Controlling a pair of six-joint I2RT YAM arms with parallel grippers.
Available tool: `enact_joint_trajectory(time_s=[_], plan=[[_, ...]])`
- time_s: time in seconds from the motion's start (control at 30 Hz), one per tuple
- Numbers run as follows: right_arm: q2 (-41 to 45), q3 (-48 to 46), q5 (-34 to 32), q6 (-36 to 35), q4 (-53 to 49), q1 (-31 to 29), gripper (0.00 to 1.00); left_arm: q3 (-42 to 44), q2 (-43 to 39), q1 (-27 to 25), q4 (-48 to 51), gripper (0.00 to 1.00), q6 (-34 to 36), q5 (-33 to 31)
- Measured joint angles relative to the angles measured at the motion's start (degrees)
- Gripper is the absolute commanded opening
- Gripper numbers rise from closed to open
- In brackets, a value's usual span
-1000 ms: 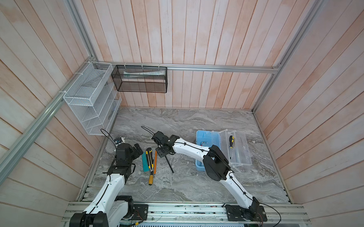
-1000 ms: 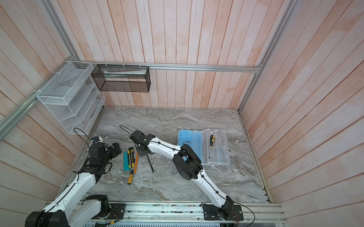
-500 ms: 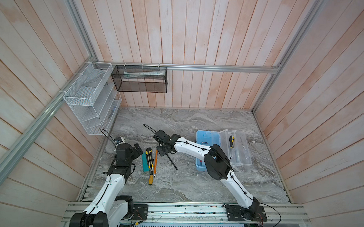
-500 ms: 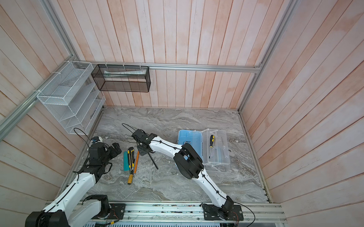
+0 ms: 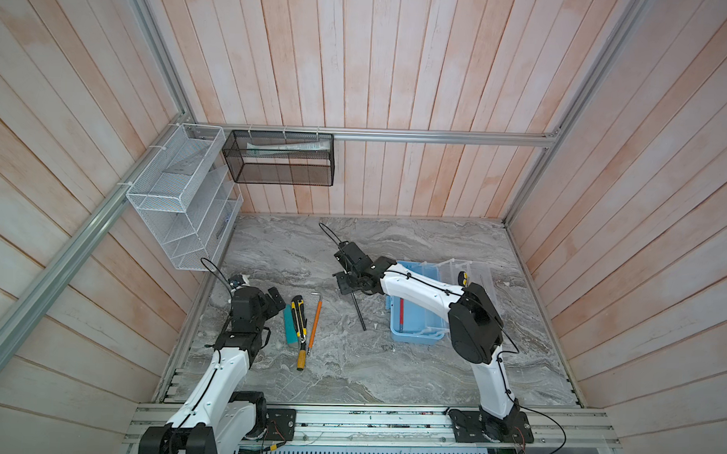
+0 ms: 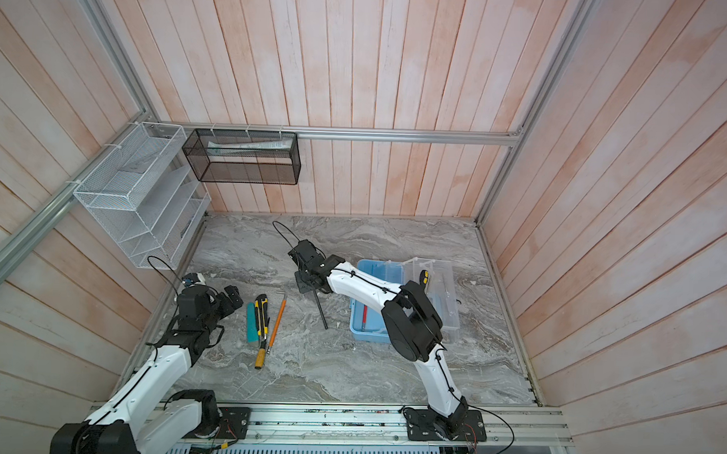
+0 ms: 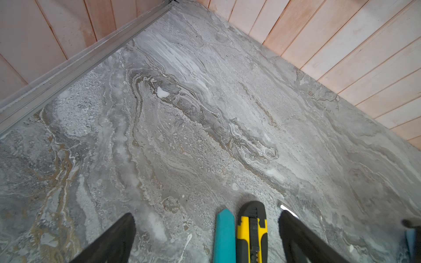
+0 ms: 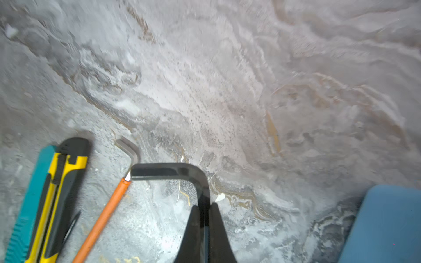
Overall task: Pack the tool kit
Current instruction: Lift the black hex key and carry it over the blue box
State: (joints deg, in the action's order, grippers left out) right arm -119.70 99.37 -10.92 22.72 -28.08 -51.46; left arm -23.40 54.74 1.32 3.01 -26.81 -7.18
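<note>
Two pincers, two very different postures. The right pincer (image 8: 204,206) is clamped tight on a black hex key (image 8: 168,171). It pinches the long shank just below the bend, so the short arm juts sideways past the fingertips; a grip that near the elbow probably keeps the slim rod from twisting. In both top views the shank slants down toward the near side of the surface (image 5: 348,373), and I cannot tell whether its end touches.

The left pincer (image 7: 207,216) is spread wide and holds nothing. It hovers by a teal bar (image 7: 224,234) and a utility knife (image 7: 251,230), which lie parallel with an orange-sleeved hex key (image 8: 107,211), likely lined up for packing.

The tool kit (image 5: 412,335) sits right of centre under the right arm (image 5: 418,286), opened flat. Its blue base faces up with a red-handled tool (image 5: 401,316) inside, and the clear lid (image 5: 483,274) is folded out on the side away from the loose tools. Its long axis runs front to back, roughly parallel to those tools.
</note>
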Motion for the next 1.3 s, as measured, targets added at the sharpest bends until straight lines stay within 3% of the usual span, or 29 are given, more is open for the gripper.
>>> enact_joint_trajectory(time_s=[0.4, 0.73, 1.03, 1.3], plan=[[18.71, -18.01, -8.68, 3.19, 9.33, 2.27, 0.0, 0.0, 0.0, 0.13, 0.0, 1.0, 0.0, 0.79], [31.21, -24.33, -14.88, 5.99, 10.05, 5.01, 0.0, 0.0, -0.02, 0.22, 0.0, 1.0, 0.0, 0.94], [32.83, -32.79, -15.63, 8.44, 8.66, 10.82, 0.0, 0.0, 0.0, 0.28, 0.0, 1.0, 0.0, 0.94], [30.38, -34.95, -14.05, 9.92, 8.09, 11.21, 0.0, 0.0, 0.0, 0.28, 0.0, 1.0, 0.0, 0.94]])
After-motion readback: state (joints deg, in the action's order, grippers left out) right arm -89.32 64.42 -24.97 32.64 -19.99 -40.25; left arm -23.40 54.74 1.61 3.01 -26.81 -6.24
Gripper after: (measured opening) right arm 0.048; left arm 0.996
